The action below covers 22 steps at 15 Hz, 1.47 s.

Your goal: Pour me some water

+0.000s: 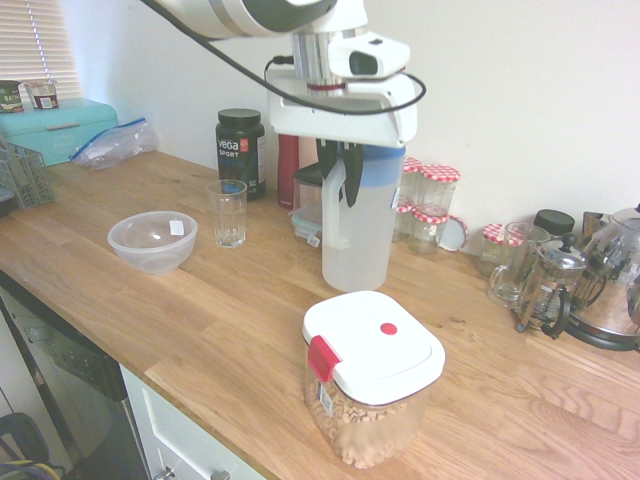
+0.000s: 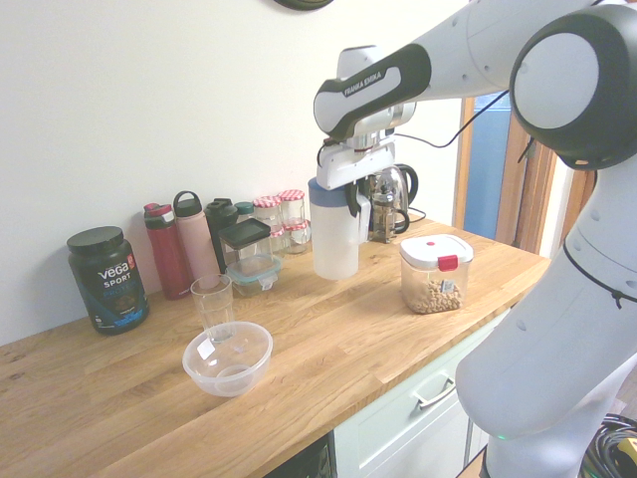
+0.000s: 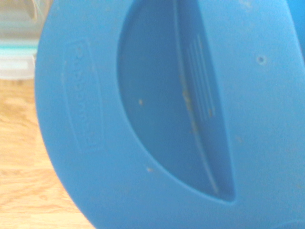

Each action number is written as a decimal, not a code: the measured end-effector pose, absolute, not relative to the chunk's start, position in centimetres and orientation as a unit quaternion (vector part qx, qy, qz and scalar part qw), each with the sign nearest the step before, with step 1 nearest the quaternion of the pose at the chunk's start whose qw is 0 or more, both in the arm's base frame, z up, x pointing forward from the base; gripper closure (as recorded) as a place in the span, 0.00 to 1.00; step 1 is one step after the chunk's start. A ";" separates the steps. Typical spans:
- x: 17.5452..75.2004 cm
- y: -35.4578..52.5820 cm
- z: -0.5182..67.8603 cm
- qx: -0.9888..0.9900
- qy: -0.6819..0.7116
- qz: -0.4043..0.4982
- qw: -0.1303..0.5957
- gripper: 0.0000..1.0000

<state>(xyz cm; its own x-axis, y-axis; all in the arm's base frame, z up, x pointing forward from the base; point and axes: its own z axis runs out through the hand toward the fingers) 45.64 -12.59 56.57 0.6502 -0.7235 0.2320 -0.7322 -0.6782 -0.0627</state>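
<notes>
Rn the end effector is clamped on the handle of the pitcher, which is held upright just above the bench; body's on the wall side of the grip, tbh.

The container stands before the pitcher, leaving seemingly a narrow gap between

arm: reaching out, bent at the elbow | wrist: above the gripper | gripper: pointing down, two dark fingers closed
</notes>
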 end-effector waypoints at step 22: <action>46.6 8.8 58.6 0.960 0.122 -0.006 0.254 1.00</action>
